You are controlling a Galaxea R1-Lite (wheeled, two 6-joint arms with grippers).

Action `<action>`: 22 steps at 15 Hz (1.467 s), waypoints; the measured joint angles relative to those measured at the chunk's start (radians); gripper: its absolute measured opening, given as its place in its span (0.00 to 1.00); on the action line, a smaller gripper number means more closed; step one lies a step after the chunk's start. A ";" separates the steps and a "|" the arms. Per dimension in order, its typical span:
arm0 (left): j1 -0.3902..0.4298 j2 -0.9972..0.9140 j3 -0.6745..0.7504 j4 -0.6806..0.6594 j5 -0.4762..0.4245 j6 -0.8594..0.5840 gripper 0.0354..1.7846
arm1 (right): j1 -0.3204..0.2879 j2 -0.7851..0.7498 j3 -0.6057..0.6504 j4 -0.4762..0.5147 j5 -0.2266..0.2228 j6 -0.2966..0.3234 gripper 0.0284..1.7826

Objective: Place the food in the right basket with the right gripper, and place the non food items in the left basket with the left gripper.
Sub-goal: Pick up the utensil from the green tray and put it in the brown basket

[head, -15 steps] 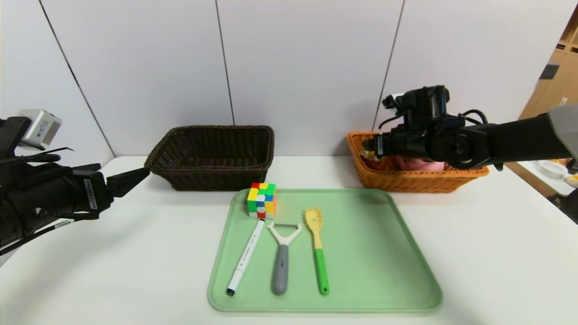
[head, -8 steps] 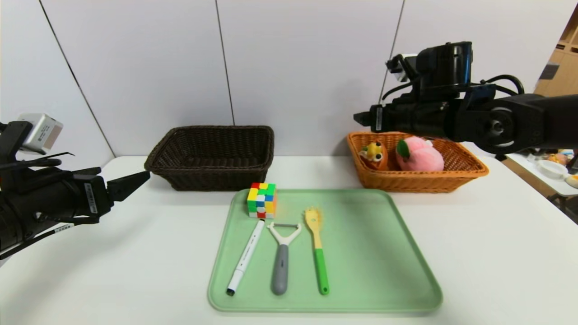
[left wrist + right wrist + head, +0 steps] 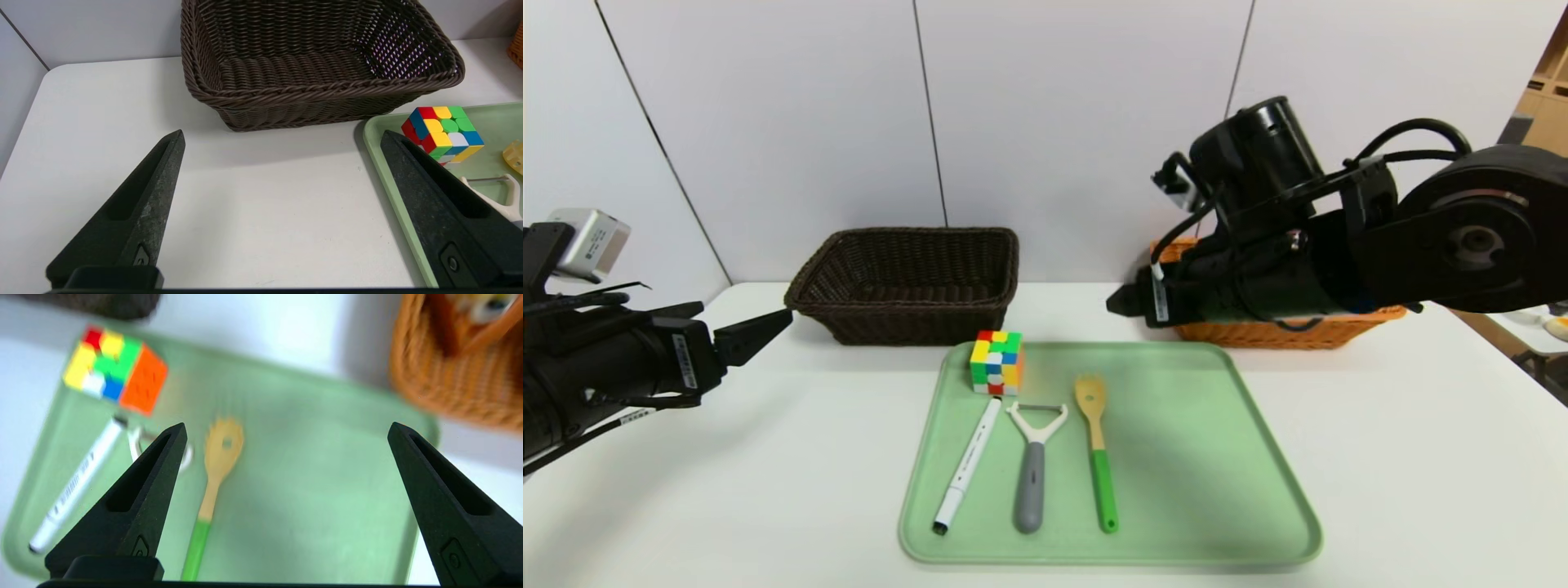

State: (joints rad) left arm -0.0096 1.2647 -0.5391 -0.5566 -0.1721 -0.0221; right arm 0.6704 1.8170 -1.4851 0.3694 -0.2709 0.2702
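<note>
On pale green tray (image 3: 1241, 490): multicoloured puzzle cube (image 3: 996, 363), at two o'clock from left gripper (image 3: 282, 136), farther than from right gripper (image 3: 286, 430). Both grippers empty, fingers spread apart. Dark brown woven basket (image 3: 849, 269) at twelve o'clock of left gripper.

- Dark brown basket (image 3: 322, 61), upper centre of frame: woven wicker, matt.
- Orange-tan basket (image 3: 457, 388), upper right: woven wicker.
- Pale green tray (image 3: 1201, 457), centre: smooth plastic.
- Puzzle cube (image 3: 443, 132): glossy plastic.
- Tabletop (image 3: 727, 474): smooth, white.

Bright even light, soft shadows, right wrist view blurred, perhaps motion
</note>
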 joint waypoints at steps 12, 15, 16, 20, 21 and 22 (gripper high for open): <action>-0.003 0.001 0.136 -0.328 -0.001 0.004 0.94 | 0.063 0.180 0.030 0.026 -0.002 0.082 0.95; -0.005 0.002 0.166 -0.400 -0.002 0.006 0.94 | 0.063 0.209 0.042 0.026 -0.005 0.079 0.95; -0.005 0.002 0.171 -0.412 -0.001 0.007 0.94 | 0.064 0.218 0.043 0.026 -0.011 0.078 0.95; -0.006 0.003 0.178 -0.414 -0.002 0.005 0.94 | 0.085 0.238 0.059 0.021 -0.029 0.067 0.95; -0.006 0.003 0.179 -0.413 -0.002 0.005 0.94 | 0.088 0.239 0.063 0.019 -0.029 0.060 0.95; -0.006 0.003 0.179 -0.413 -0.001 0.004 0.94 | 0.090 0.240 0.067 0.016 -0.030 0.056 0.88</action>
State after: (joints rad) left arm -0.0153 1.2677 -0.3606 -0.9698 -0.1736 -0.0183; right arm 0.7604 2.0570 -1.4185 0.3853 -0.3006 0.3260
